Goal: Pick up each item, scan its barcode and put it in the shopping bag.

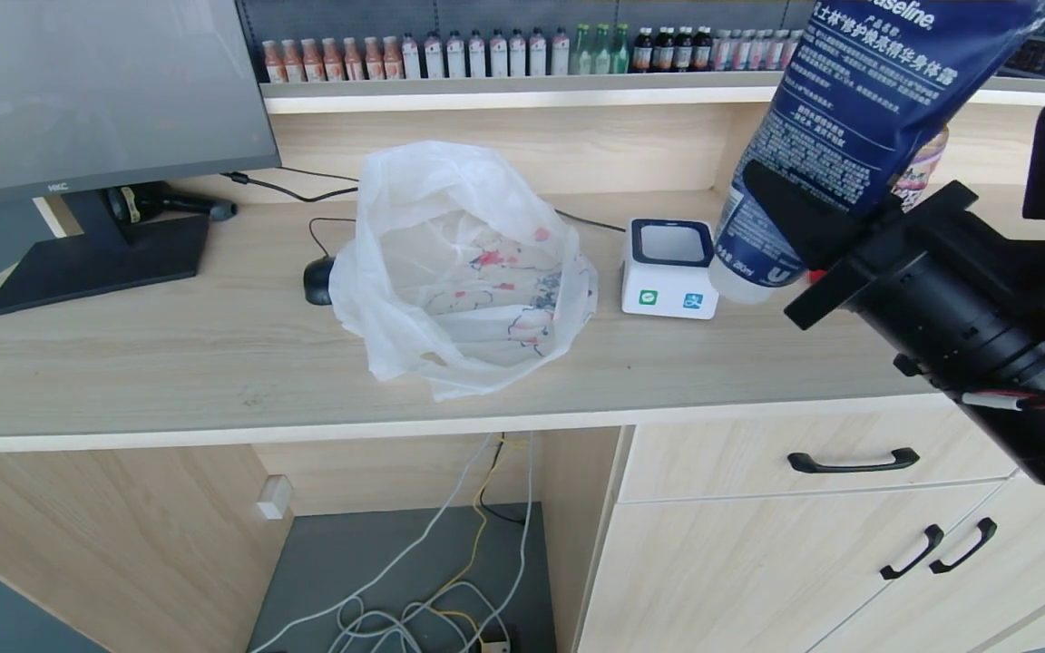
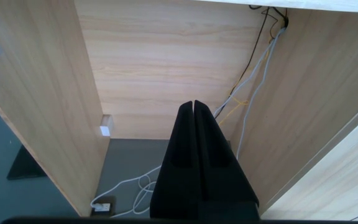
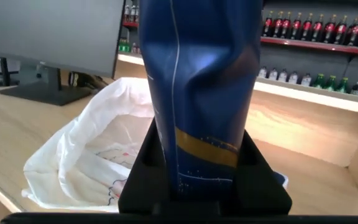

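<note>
the right gripper [image 1: 854,218] clamps the blue lotion bottle [image 1: 858,100] at upper right; its long axis is tilted, lower end just right of the barcode scanner [image 1: 669,268]; the shopping bag [image 1: 395,209] gapes at centre, further left; the left gripper [image 2: 194,118] is closed, empty.

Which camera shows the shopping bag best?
The head view: it looks down into the shopping bag, open on the counter. The right wrist view catches its side, partly behind the blue bottle in the right gripper. The left wrist view faces cables under the counter.
</note>
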`<state>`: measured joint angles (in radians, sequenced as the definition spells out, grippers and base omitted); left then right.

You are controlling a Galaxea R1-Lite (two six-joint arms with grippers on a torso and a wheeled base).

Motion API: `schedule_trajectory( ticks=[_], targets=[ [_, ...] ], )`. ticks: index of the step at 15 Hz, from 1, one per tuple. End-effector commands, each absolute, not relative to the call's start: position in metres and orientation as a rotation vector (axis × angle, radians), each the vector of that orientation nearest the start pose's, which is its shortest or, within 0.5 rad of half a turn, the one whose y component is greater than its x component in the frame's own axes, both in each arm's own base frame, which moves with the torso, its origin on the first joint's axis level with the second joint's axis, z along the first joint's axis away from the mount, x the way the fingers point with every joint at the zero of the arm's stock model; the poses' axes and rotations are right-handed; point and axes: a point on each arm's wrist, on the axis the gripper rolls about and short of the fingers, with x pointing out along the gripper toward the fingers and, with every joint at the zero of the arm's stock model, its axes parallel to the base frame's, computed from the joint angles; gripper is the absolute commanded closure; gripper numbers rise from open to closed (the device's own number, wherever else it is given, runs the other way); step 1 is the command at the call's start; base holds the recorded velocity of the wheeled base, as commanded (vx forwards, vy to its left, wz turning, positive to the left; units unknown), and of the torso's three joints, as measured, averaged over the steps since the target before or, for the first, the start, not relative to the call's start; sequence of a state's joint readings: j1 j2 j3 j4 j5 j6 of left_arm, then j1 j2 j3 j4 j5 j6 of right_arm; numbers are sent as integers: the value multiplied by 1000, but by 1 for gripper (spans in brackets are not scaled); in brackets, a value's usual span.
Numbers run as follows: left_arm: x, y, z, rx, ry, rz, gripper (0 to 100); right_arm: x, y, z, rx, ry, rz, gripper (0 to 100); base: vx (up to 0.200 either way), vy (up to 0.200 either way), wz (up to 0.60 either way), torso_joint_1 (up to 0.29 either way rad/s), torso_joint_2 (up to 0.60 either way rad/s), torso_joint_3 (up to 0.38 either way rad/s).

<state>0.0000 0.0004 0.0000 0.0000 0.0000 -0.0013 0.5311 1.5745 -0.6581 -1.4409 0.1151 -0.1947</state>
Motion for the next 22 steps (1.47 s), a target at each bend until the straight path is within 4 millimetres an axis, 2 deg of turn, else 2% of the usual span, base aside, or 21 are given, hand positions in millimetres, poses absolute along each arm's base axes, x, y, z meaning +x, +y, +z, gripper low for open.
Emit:
schedule_trajectory(
  ticks=[1,3,4,5,7,10,15,22],
  targets=[
    [-23,0,75,-2,0,0,100,214,124,261,-10,-567,545,100,0,0,0,0,0,0],
    [-23,0,75,-2,0,0,100,221,125,256,26,-533,510,100,0,0,0,0,0,0],
    [-23,0,75,-2,0,0,100,230,126,271,59,-582,480,100,0,0,0,0,0,0],
    [-23,0,75,-2,0,0,100,230,128,274,71,-593,482,100,0,0,0,0,0,0],
    [-23,0,75,-2,0,0,100,213,130,269,102,-579,470,100,0,0,0,0,0,0],
    [-23,0,75,-2,0,0,100,205,127,270,126,-582,471,100,0,0,0,0,0,0],
    [-23,0,75,-2,0,0,100,226,139,264,155,-564,481,100,0,0,0,0,0,0],
    [-23,0,75,-2,0,0,100,223,138,265,170,-575,490,100,0,29,0,0,0,1]
  ],
)
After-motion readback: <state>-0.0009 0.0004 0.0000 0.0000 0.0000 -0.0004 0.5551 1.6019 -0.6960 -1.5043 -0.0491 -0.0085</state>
